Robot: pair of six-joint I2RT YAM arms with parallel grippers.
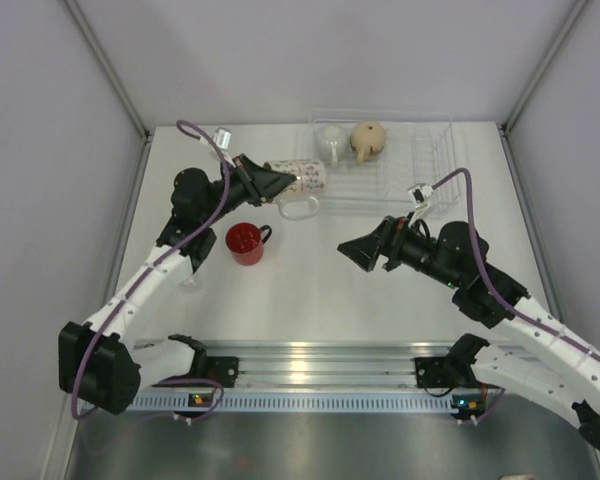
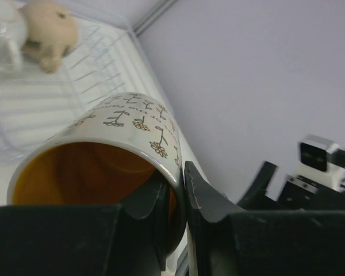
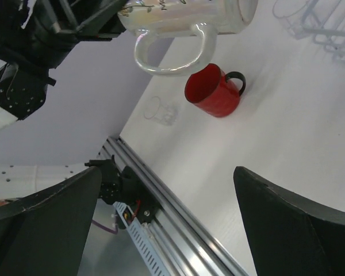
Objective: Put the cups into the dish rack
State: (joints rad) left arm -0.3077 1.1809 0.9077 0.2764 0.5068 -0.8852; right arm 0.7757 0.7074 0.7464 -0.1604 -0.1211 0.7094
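My left pincer (image 2: 182,183) is nearly closed, clamped on the rim of the flowered mug (image 1: 302,176), with one finger (image 2: 152,198) inside the orange-lined mouth and the other against the outside wall. I hold that mug on its side above the worktop (image 1: 320,295), its handle (image 1: 298,208) sticking out toward the near edge and its base pointing toward the dish rack (image 1: 425,152), just beside the rack's near left corner. The rack sits at the far right of the worktop, with a white cup (image 1: 331,143) and a tan mug (image 1: 368,140) already in its far left end. My right pincer (image 1: 350,248) stands wide open with nothing between its fingers, hovering over the bare worktop in front of the rack. The red mug (image 1: 246,242) stands upright on the worktop below my left pincer, and a small clear glass (image 3: 161,110) sits near it, toward the near edge.
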